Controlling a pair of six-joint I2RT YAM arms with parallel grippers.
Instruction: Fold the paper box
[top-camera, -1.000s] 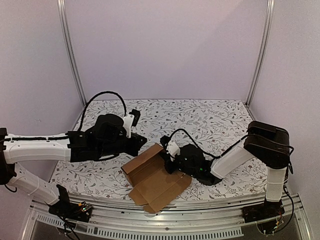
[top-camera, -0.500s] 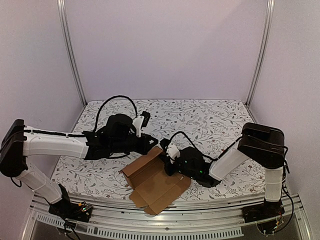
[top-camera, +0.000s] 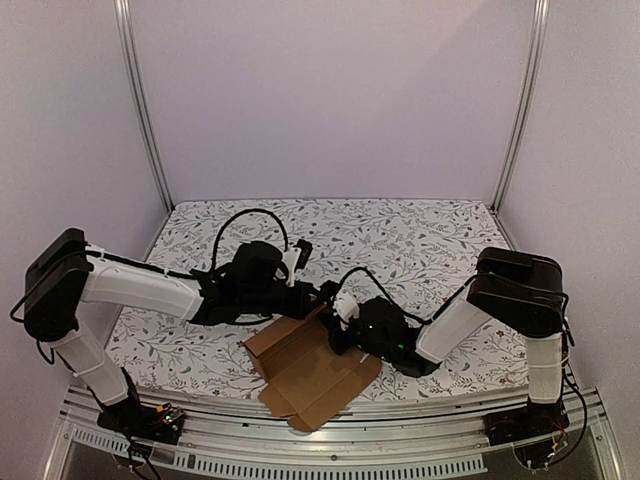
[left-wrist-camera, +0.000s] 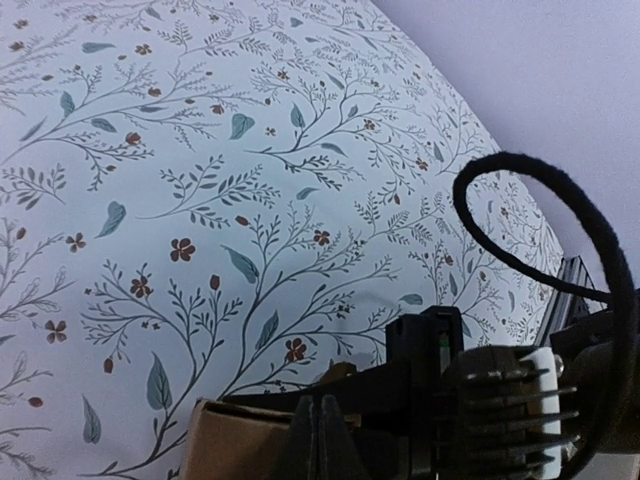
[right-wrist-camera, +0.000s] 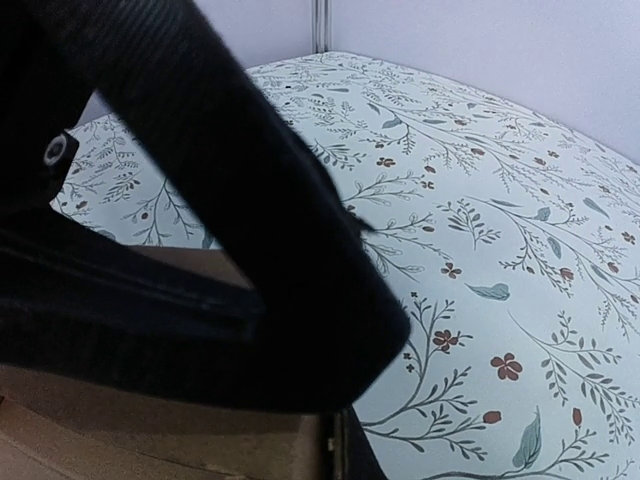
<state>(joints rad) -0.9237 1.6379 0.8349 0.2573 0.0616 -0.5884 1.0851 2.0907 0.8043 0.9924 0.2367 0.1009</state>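
Observation:
The paper box (top-camera: 310, 365) is a brown cardboard sheet lying mostly flat near the table's front edge, with its far flap (top-camera: 290, 325) raised. My right gripper (top-camera: 333, 320) is at the raised flap's right end, shut on the card's edge. In the right wrist view the card (right-wrist-camera: 150, 445) runs up to the right gripper (right-wrist-camera: 338, 452). My left gripper (top-camera: 325, 292) reaches in from the left with its jaws shut and empty, just behind the flap's top edge. The left wrist view shows the left gripper (left-wrist-camera: 322, 435) over that card (left-wrist-camera: 235, 440).
The floral tablecloth (top-camera: 420, 240) stretches behind and to the right. The left arm's black body (right-wrist-camera: 200, 220) fills much of the right wrist view. A black cable loop (left-wrist-camera: 570, 210) hangs by the right wrist. Metal rails (top-camera: 330, 440) run along the front edge.
My left arm has stretched to the right, bringing its shut gripper from beside the box to the raised flap's far edge. The right gripper and the box have hardly moved.

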